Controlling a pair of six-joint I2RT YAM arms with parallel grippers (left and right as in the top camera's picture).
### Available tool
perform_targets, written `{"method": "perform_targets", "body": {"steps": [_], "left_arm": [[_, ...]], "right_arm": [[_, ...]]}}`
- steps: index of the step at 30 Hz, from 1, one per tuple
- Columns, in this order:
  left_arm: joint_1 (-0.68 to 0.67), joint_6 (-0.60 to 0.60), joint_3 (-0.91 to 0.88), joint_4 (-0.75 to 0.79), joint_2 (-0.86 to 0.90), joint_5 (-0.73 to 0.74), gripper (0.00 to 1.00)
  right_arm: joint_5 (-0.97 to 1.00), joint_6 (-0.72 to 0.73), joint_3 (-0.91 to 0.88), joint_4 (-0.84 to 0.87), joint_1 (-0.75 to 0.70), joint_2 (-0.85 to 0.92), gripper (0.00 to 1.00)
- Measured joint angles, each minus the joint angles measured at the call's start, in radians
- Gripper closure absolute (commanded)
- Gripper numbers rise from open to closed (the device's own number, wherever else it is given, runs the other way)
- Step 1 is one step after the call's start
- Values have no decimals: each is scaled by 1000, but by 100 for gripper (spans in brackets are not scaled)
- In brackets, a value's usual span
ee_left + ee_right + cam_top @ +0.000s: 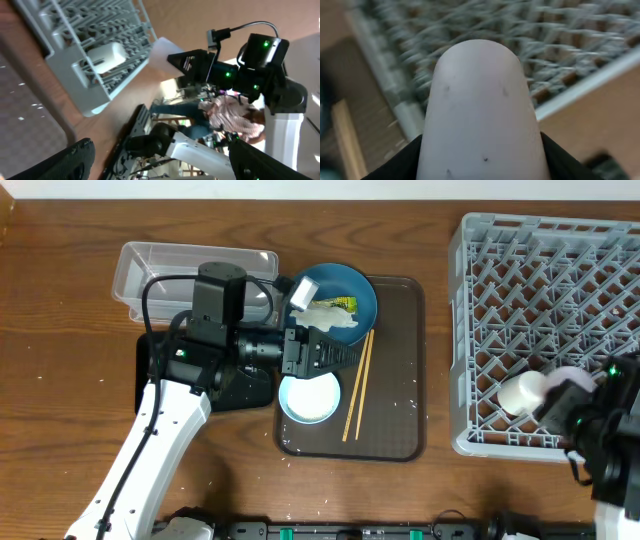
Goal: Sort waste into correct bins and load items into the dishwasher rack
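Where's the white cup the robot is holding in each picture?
Overhead: cup at right, over the rack's near left part, at the right jaws.
Left wrist: probably the pale shape top middle, at the far jaws.
Right wrist: fills the middle, between the jaws.
Shared landmark: the grey rack, right in overhead, top left in left wrist, blurred behind in right wrist.

Grey lattice rack (560, 290) at 3 o'clock; white cup (522, 392); dark-blue dish (345, 285); white tissue (325, 320); green-and-yellow wrapper (343, 304); light-blue bowl (310, 400); tan chopsticks (358, 385); brown tray (395, 380); brown wood-grain table (60, 420).
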Motion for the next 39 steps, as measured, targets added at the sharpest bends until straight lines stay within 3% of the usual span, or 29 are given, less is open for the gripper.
{"method": "perform_targets", "body": {"steps": [3,16,17,21,26,32,39], "left_arm": [[0,0,0,-13,0,-19,11],[0,8,0,-58,0,-35,8],[0,8,0,-58,0,-35,7],[0,16,0,-58,0,-35,5],[-12,28,0,-84,0,-76,5],[-101,61,0,-187,0,-302,5],[-253,69,0,-298,-1,-760,0]], "right_arm": [[53,14,0,27,-42,69,46],[-28,37,0,200,-227,393,46],[-38,38,0,209,-234,413,43],[-100,48,0,209,-248,487,16],[-138,55,1,205,-249,513,2],[-251,22,50,175,-256,508,4],[-590,-128,89,158,-251,338,3]]}}
